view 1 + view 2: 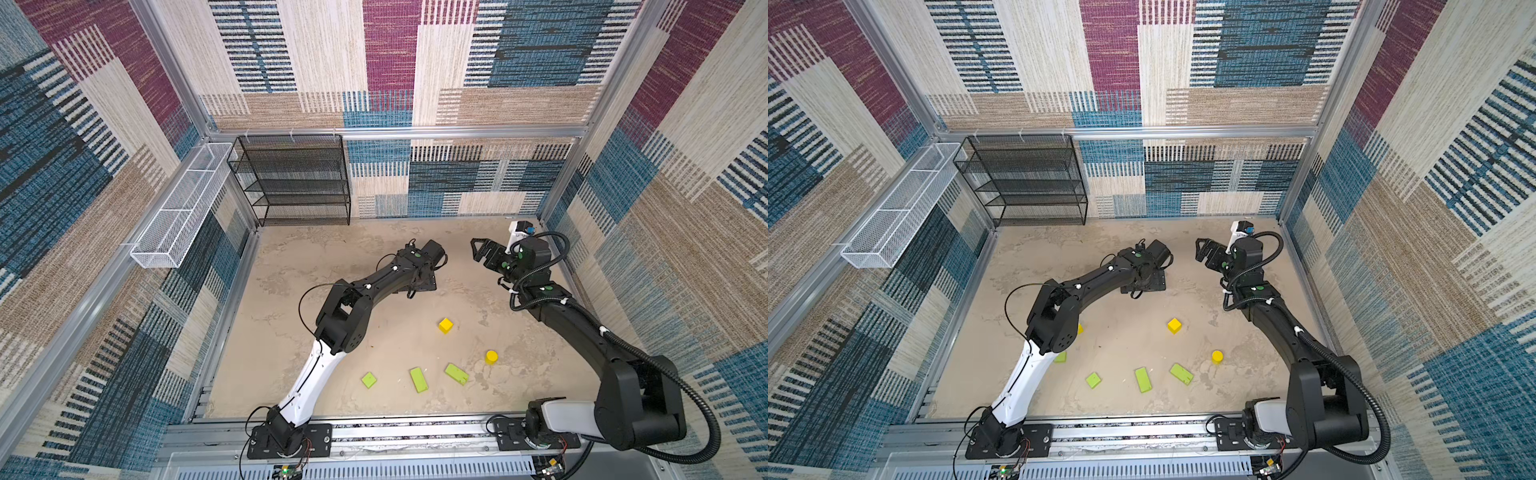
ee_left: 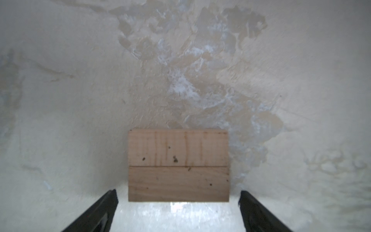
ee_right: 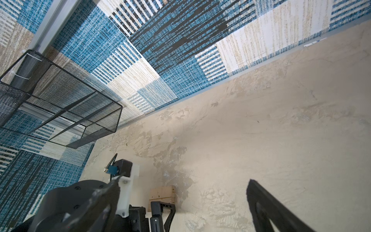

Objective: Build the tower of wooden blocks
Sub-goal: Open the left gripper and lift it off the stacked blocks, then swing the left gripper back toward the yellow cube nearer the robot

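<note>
Our left fingers [image 2: 106, 202] stand wide beside the two tan bars [image 2: 178, 164], which lie together on the surface [image 2: 60, 100]. Our right fingers [image 3: 267, 206] are wide and empty. The base seems laid, so next we fetch a yellow cube [image 1: 445, 325].

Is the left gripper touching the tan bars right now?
Apart. The left wrist view shows bare table between each finger of the open left gripper and the tan bars.
</note>
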You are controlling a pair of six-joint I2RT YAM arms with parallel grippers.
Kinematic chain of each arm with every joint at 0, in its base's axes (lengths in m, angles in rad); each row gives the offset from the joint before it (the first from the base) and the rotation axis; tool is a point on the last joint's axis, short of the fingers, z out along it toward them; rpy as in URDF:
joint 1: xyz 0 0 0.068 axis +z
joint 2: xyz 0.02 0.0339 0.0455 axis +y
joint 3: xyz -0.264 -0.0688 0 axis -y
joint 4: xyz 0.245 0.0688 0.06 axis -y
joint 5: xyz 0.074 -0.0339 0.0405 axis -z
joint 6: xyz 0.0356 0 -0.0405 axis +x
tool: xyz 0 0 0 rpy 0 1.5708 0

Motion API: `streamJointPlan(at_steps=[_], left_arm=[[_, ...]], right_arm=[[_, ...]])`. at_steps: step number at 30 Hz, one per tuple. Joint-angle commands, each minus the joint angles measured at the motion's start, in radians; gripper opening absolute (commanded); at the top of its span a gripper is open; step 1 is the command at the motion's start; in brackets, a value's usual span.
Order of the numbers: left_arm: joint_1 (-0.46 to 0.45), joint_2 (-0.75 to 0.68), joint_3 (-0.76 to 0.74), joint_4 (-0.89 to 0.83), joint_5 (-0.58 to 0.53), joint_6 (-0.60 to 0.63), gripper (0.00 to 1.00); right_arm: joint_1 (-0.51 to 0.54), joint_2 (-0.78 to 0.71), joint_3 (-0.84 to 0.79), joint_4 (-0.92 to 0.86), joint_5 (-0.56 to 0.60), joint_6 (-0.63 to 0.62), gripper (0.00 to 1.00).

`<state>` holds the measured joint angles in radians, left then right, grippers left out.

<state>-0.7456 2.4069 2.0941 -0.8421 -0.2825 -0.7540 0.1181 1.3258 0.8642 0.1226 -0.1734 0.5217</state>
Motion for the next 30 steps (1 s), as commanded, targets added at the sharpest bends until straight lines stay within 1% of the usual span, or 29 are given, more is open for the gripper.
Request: streamJointPlan(at_steps=[1, 9, 13, 15, 19, 21, 23, 26, 30], left_arm=[[-0.001, -0.019, 0.003, -0.022, -0.009, 0.026, 1.00], [-0.004, -0.080, -0.003, -0.021, -0.012, 0.047, 1.00], [-0.005, -0.163, -0.026, -0.013, -0.040, 0.077, 1.00], [-0.005, -0.218, -0.056, 0.014, -0.047, 0.112, 1.00], [-0.001, -0.360, -0.180, 0.138, -0.034, 0.211, 1.00], [0.008, -0.436, -0.260, 0.213, -0.005, 0.250, 1.00], [0.018, -0.513, -0.342, 0.284, 0.023, 0.277, 1.00], [0.031, -0.615, -0.452, 0.356, 0.037, 0.303, 1.00], [0.048, -0.729, -0.583, 0.417, 0.058, 0.337, 1.00]], right_arm=[[0.000, 0.001, 0.001, 0.040, -0.003, 0.004, 0.99], [0.000, 0.003, 0.002, 0.039, -0.006, 0.004, 0.99], [0.000, 0.012, 0.009, 0.028, -0.010, -0.001, 0.99], [0.000, 0.019, 0.014, 0.022, -0.014, -0.002, 0.99], [-0.001, 0.037, 0.024, 0.008, -0.022, 0.000, 0.99], [0.000, 0.044, 0.027, 0.004, -0.021, 0.006, 0.99], [0.000, 0.048, 0.027, 0.000, -0.021, 0.009, 0.99], [0.000, 0.050, 0.025, -0.004, -0.021, 0.014, 0.99], [0.001, 0.055, 0.025, -0.010, -0.022, 0.020, 0.99]])
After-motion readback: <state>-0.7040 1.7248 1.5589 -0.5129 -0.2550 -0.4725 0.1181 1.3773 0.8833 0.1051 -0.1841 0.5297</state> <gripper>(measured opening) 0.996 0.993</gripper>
